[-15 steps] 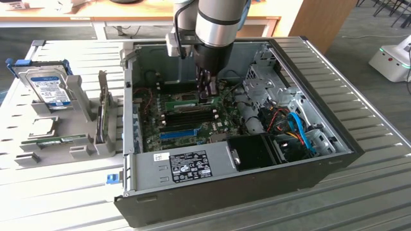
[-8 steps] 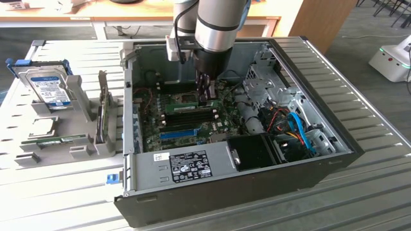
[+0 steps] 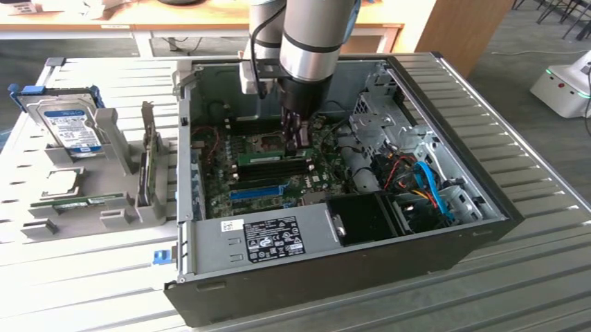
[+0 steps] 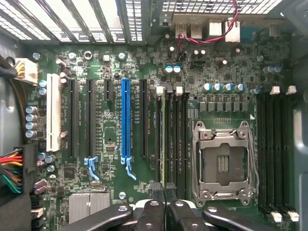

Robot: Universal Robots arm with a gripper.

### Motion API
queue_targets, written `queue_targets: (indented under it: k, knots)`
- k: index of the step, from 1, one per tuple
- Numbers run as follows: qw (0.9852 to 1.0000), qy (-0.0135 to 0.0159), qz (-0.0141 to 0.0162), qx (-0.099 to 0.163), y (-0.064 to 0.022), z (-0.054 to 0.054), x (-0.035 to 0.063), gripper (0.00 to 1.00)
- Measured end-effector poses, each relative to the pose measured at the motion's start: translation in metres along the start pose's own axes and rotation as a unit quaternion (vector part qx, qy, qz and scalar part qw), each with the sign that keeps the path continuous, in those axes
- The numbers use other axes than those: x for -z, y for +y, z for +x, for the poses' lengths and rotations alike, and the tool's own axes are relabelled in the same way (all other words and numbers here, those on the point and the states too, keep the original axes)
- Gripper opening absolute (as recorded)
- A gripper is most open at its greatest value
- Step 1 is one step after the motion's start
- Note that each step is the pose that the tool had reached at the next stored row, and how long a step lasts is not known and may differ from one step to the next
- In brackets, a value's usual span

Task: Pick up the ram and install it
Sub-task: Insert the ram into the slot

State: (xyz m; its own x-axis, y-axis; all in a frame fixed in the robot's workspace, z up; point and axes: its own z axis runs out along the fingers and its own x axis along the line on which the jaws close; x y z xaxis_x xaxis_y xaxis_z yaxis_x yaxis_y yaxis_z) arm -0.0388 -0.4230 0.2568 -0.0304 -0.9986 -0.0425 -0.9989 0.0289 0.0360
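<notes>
One ram [image 4: 164, 134], edge-on, pinched between nearly closed gripper [image 4: 164, 188] fingers. It sits directly under gripper, at memory slots [image 4: 181, 139], CPU socket [image 4: 222, 163] just beside. Judgement: hold stick upright, align notch, press straight down evenly until end clips [image 4: 160, 90] latch; avoid skew.

Saw a pale table [image 3: 517, 159] of ribbed metal slats spreading under everything. Found an open black computer case [image 3: 369, 270] lying on its side at the middle of it, the open face turned up and the long edges running roughly from nine to three o'clock. Noted a grey moulded holder [image 3: 120, 149] set directly on the slats at nine o'clock of the case, just beside its wall. Spotted a small blue piece [image 3: 162, 256] at seven o'clock, right by the case's near corner. Could not tell whether loose or fixed.
</notes>
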Motion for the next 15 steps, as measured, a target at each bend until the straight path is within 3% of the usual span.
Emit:
queue_targets:
  k: [15]
  knots:
    - [1.0, 0.0, 0.0001, -0.004, -0.0005, 0.001, -0.0146, 0.12]
